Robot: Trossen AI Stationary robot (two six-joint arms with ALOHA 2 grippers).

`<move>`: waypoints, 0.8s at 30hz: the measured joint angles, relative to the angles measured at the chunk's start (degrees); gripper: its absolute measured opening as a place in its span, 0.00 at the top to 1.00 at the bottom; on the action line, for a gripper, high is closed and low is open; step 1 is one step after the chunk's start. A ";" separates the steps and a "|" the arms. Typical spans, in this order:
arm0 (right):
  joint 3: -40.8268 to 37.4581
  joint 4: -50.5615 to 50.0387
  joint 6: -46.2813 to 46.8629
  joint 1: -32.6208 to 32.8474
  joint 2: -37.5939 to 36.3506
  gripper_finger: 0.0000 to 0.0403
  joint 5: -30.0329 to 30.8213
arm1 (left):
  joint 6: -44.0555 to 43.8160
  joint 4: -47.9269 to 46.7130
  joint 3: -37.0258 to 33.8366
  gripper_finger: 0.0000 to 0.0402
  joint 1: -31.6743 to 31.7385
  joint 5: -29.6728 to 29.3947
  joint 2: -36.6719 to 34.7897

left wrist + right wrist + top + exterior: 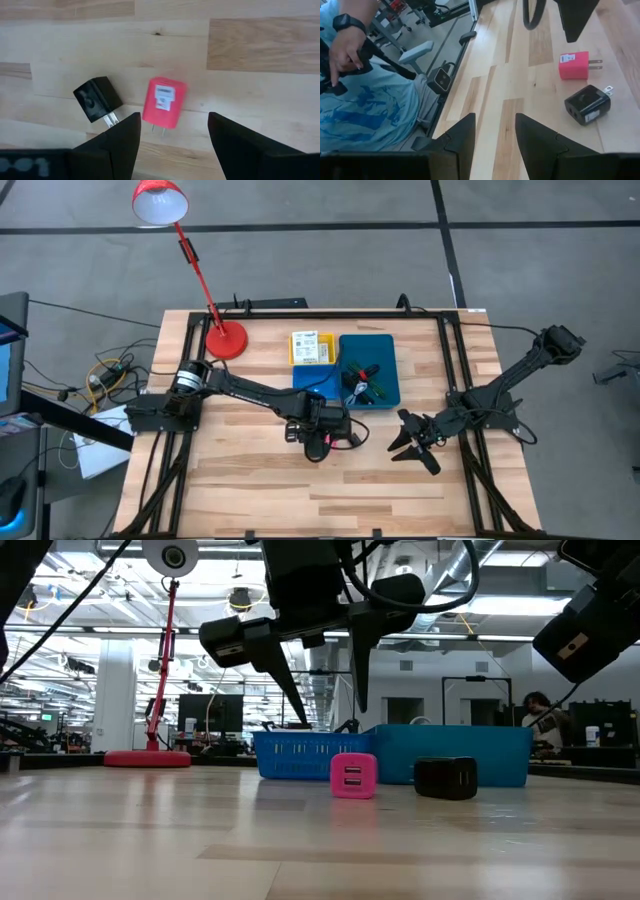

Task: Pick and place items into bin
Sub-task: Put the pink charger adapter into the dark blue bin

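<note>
A pink plug-in charger (164,102) lies flat on the wooden table, and a black one (97,98) lies beside it. Both also show in the low view, the pink charger (353,776) and the black charger (446,778), in front of the bin. My left gripper (173,120) hangs open above the pink charger, fingers pointing down, clear of it (333,718). The bin's teal-blue compartment (385,345) holds black-and-red pieces and green ones. Its yellow compartment (300,335) holds a white labelled box. My right gripper (412,442) waits open to the right.
A red desk lamp (225,338) stands at the table's far left. The small blue compartment (308,380) lies just beyond my left gripper. A person (365,100) stands beyond the table's edge in the right wrist view. Bare wood stretches across the table's near half.
</note>
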 joint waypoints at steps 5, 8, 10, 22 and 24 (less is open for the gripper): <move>0.00 0.00 0.03 0.00 0.02 0.67 -0.11 | 1.97 0.01 0.21 0.45 -0.36 -0.47 0.00; 0.00 0.00 0.03 0.00 0.02 0.67 -0.17 | 2.71 0.31 0.21 0.45 -0.48 -0.46 0.00; 0.00 0.00 0.05 0.00 0.02 0.67 -0.17 | 2.76 0.17 0.21 0.45 -0.48 -0.47 0.00; 0.00 0.00 0.08 0.00 0.02 0.67 -0.23 | 5.59 1.32 0.25 0.45 -0.05 -1.21 0.00; 0.00 0.00 0.08 0.00 0.02 0.67 -0.27 | 5.86 1.48 0.26 0.45 0.04 -1.22 0.00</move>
